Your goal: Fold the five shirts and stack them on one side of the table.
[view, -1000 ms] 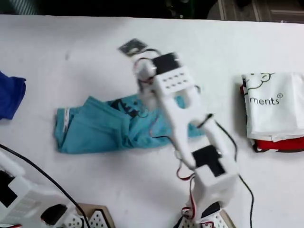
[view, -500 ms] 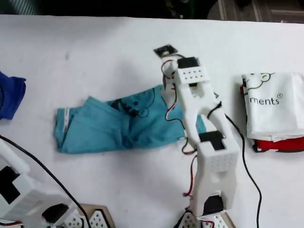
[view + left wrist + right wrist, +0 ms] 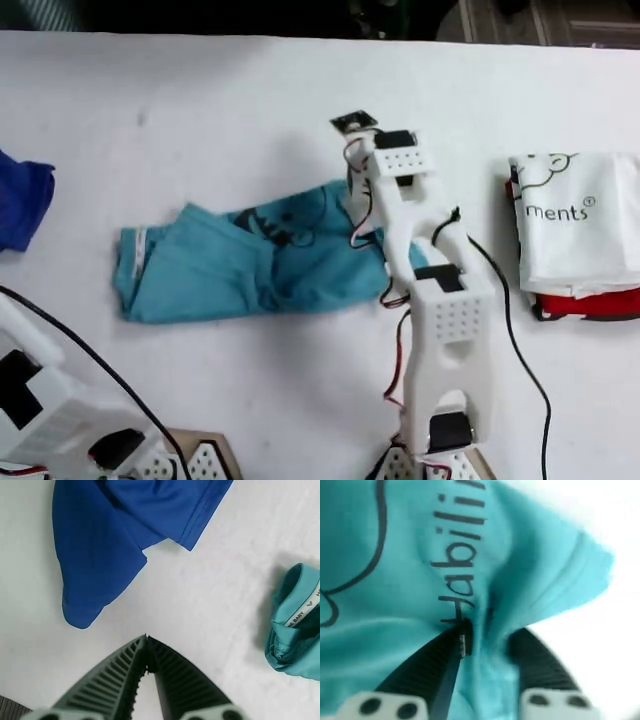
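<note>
A teal shirt (image 3: 240,265) lies crumpled and stretched across the middle of the table. My right gripper (image 3: 487,627) is shut on a fold of the teal shirt (image 3: 395,555) beside its black lettering. In the high view the right arm (image 3: 405,190) hangs over that shirt's right end. A blue shirt (image 3: 20,200) lies rumpled at the table's left edge. My left gripper (image 3: 146,645) hovers shut and holding nothing over bare table, between the blue shirt (image 3: 110,530) and the teal shirt's collar end (image 3: 295,625).
A folded white shirt (image 3: 575,225) rests on a folded red one (image 3: 590,303) at the right side of the table. The left arm's base (image 3: 40,420) and its cable sit at the front left. The far half of the table (image 3: 200,100) is bare.
The right arm swung to the right over the teal shirt and its gripper closed on the cloth. The blue shirt and the stack stayed put.
</note>
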